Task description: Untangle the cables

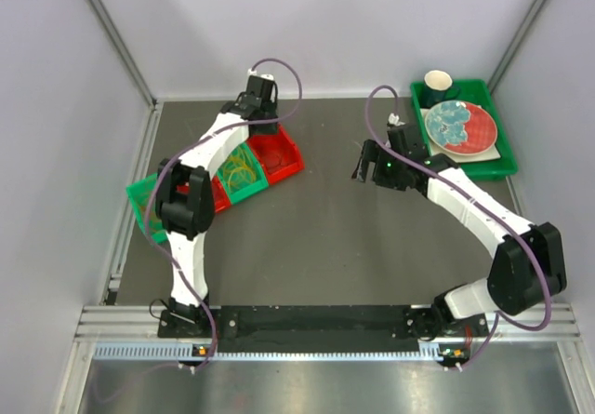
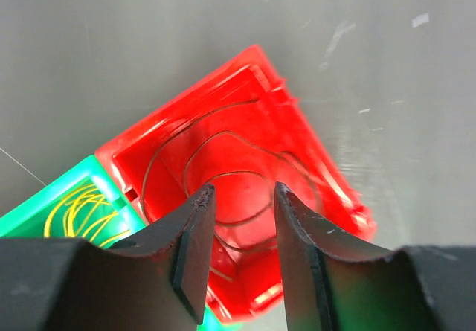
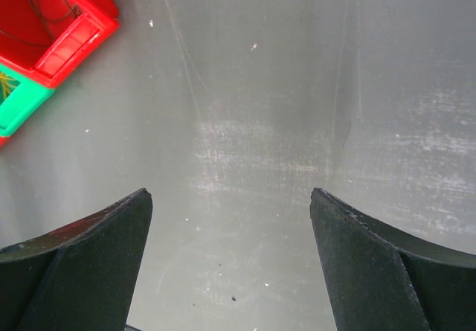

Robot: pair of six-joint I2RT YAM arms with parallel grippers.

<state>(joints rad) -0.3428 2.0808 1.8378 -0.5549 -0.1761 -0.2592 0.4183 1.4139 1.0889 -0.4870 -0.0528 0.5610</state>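
- Step in hand: approach for a pick. The left gripper [image 2: 242,191] hangs over the red bin [image 2: 316,145], jaws partly open, gripping nothing.
- The dark cable [image 2: 223,134] lies in loose loops on the bin floor, directly beneath the jaws. The yellow cables [image 2: 78,208] sit in the adjoining green bin [image 2: 83,164], lower left of the left wrist view.
- Next move, as judged: descend straight, close on one strand, and lift clear of the walls.
- Right gripper [image 3: 230,193]: jaws wide, empty, over the bare table [image 3: 297,85].
- Room: the bin walls confine the fingers. There is open table right of the bins, and the tray [image 1: 476,86] at upper right is well apart.
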